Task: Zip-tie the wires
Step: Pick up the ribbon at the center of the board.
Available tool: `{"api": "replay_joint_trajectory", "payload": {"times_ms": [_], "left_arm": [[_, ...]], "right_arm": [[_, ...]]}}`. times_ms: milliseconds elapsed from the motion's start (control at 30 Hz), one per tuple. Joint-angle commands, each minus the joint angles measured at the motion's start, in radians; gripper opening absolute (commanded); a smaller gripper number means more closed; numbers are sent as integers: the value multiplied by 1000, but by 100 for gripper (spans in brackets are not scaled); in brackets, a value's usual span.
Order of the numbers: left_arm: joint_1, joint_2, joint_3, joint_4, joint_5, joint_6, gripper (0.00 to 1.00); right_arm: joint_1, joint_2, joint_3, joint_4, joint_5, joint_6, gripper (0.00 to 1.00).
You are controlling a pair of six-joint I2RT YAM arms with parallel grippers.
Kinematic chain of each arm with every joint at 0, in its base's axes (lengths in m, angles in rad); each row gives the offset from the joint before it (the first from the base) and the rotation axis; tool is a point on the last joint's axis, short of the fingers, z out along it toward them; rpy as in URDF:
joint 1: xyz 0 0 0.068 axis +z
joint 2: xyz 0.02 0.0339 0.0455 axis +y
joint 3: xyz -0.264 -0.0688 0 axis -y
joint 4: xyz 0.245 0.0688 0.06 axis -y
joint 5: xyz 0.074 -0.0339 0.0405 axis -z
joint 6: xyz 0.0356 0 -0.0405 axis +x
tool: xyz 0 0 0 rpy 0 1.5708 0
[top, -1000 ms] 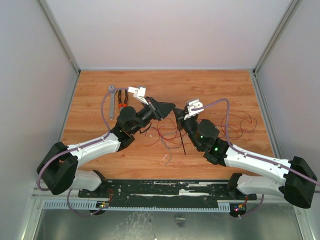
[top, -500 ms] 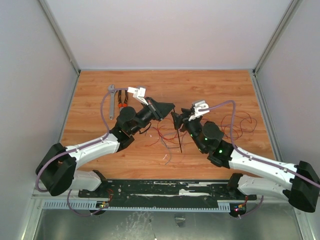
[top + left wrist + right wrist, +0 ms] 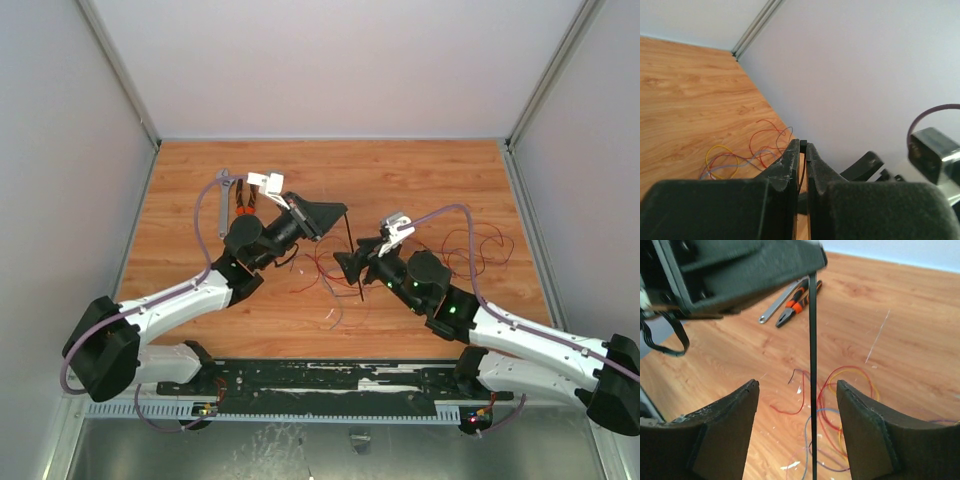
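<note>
The left gripper point(image 3: 344, 208) was pinched shut on the top end of the zip tie point(image 3: 812, 340), which hung straight down. The right gripper point(image 3: 798, 385) was open, and the strip showed between its two fingers, so that arm was nearest. The wires point(image 3: 740, 159) lay loose on the wooden table point(image 3: 420, 170) just below, well apart from the pliers point(image 3: 243, 203).

Black zip tie point(image 3: 812, 365) between the black fingers point(image 3: 725, 440) of the right gripper point(image 3: 797, 385); red, yellow and purple wires point(image 3: 842, 370) below on orange-brown woodgrain table point(image 3: 900, 300), orange-and-black pliers point(image 3: 794, 306) beyond.
</note>
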Motion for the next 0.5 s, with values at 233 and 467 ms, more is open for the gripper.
{"api": "replay_joint_trajectory", "payload": {"times_ms": [233,467], "left_arm": [[-8,-82,15,1,-17,4,0],[-7,-81,12,-14,-41,10,0]], "right_arm": [[-3,-61,-81,-36,-72,116,44],[-4,-120,-109,-60,-67,132,28]]}}
